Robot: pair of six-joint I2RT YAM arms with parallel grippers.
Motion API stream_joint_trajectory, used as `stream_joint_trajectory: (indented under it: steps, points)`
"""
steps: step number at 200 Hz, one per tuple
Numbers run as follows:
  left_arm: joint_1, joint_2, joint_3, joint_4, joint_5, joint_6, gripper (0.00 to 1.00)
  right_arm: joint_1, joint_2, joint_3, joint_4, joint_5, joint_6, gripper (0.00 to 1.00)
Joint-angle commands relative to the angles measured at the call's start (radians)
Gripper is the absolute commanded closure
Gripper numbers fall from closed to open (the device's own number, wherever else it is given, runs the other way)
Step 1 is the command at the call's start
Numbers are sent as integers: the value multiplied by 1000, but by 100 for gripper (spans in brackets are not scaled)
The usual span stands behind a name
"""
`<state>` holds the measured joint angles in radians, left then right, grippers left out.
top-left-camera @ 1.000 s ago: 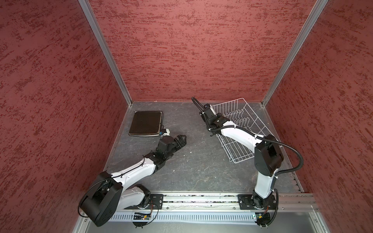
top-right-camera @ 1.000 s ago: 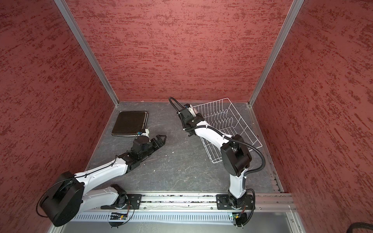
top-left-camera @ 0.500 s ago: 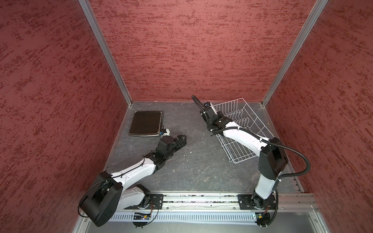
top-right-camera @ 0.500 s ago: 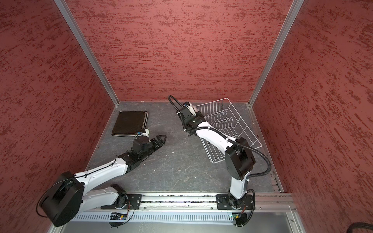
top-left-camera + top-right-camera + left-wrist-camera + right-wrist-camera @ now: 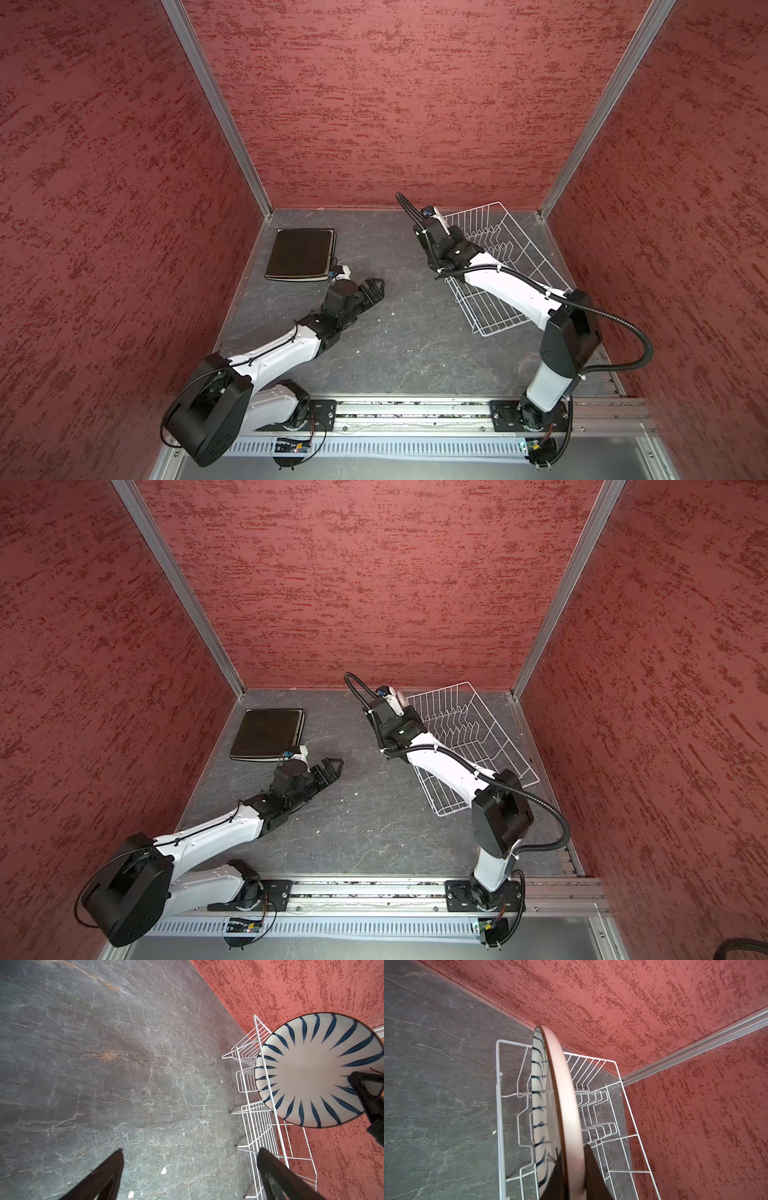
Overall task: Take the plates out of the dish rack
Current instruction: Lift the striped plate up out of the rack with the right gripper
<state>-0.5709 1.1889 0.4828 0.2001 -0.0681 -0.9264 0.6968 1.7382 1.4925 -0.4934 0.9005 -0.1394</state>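
Observation:
A round white plate (image 5: 311, 1068) with dark blue radial streaks stands on edge over the back left end of the white wire dish rack (image 5: 500, 328) (image 5: 504, 730). My right gripper (image 5: 573, 1153) is shut on the plate's rim (image 5: 562, 1095). Whether the plate touches the prongs I cannot tell. A stack of square plates (image 5: 300, 254) (image 5: 266, 733), a black one on top, lies at the back left. Near the stack my left gripper (image 5: 374, 286) (image 5: 190, 1150) hangs open and empty about a hand's width over the floor, facing the rack.
Red textured walls close in on three sides, and the rack's far end lies near the back right corner (image 5: 623, 1080). A few small white crumbs (image 5: 163, 1171) dot the grey stone floor (image 5: 407, 345). A metal rail (image 5: 415, 409) runs along the front.
The right arm's elbow has swung out to the right and its wrist has risen slightly with the round plate. The left arm has not moved.

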Motion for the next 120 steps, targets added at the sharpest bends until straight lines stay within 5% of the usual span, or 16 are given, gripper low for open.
stream_joint_trajectory:
  steps: [1, 76, 120]
  points:
    - [0, -12, 10, 19, 12, 24, 0, 12, -85, -3, 136, 115, -41, 100]
    - [15, -20, 9, 57, 36, 28, 0, 50, -185, -59, 277, 125, -112, 100]
    - [41, -22, 27, 106, 133, 40, 0, 51, -324, -123, 306, -89, -15, 100]
